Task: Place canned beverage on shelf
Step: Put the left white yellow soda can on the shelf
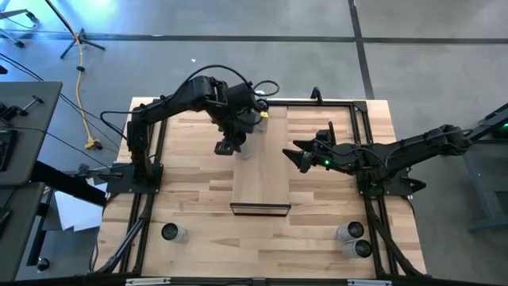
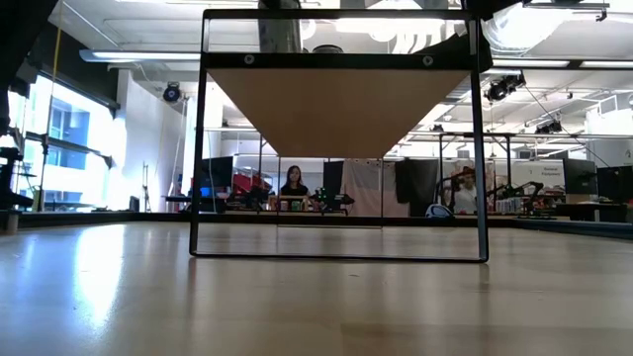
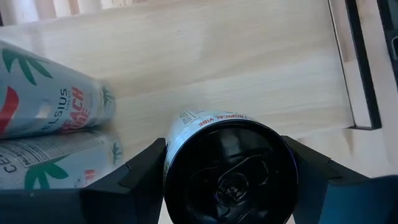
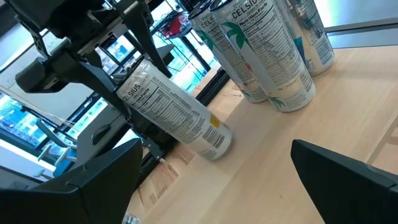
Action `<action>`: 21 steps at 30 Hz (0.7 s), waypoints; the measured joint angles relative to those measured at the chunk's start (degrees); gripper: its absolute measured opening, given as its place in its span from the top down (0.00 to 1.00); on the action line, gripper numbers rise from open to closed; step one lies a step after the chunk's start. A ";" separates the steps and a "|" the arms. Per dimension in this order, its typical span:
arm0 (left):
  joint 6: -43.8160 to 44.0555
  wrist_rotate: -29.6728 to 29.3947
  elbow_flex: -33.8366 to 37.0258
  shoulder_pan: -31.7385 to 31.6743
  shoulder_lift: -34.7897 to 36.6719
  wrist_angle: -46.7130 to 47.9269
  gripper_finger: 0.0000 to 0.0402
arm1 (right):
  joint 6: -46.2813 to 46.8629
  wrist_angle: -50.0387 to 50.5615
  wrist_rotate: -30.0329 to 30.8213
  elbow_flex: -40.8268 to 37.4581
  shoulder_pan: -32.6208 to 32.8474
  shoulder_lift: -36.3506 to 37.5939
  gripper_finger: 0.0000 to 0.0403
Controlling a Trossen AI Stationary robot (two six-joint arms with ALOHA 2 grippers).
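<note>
My left gripper (image 1: 228, 146) is shut on a canned beverage (image 4: 175, 113), a slim white can with palm-leaf print. It holds the can tilted over the far left part of the shelf (image 1: 260, 175), a long light-wood platform on a dark frame. In the left wrist view I look onto the can's dark top end (image 3: 229, 171). Several like cans (image 4: 264, 53) stand upright on their bases at the shelf's far end. My right gripper (image 1: 300, 157) waits open to the right of the shelf, pointing at it, with nothing between its fingers. My left gripper pinches the can's wall near its top end (image 4: 135, 79) between its two fingers (image 3: 140, 177), one on each side. The fingers come from above, slanting down and across the can. The can hangs tilted, its bottom end (image 4: 217, 140) close over the shelf; whether it touches I cannot tell.
Two standing cans (image 3: 53, 102) are close beside the held one. On the tabletop, one can (image 1: 172, 233) stands near the front left and two cans (image 1: 353, 238) near the front right. The shelf's near part (image 1: 260, 195) is bare. Dark frame rails (image 1: 359, 143) run along the table.
</note>
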State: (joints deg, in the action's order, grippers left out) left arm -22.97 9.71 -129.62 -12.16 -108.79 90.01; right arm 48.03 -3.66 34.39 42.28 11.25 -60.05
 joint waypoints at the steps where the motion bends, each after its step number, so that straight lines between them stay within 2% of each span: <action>1: -0.77 -0.29 0.00 0.03 0.00 -0.02 0.44 | 0.05 0.00 0.00 0.00 0.00 0.00 0.02; 5: -2.25 -3.27 0.00 0.75 0.00 -0.04 0.44 | 0.08 0.00 -0.02 0.00 0.00 0.00 0.02; 11: -3.07 -3.72 0.00 1.38 0.00 -0.39 0.44 | 0.15 0.00 -0.04 0.00 0.00 0.00 0.02; 17: 3.30 -5.61 0.04 1.36 0.00 -1.56 0.44 | 0.15 0.00 -0.07 0.00 0.00 0.00 0.02; 21: 4.38 -5.85 0.04 1.37 0.00 -3.83 0.44 | 0.15 0.00 -0.07 0.00 0.00 0.00 0.02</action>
State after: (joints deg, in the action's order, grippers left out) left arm -18.59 3.86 -129.58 -10.80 -108.79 86.19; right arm 48.18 -3.66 34.33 42.28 11.25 -60.05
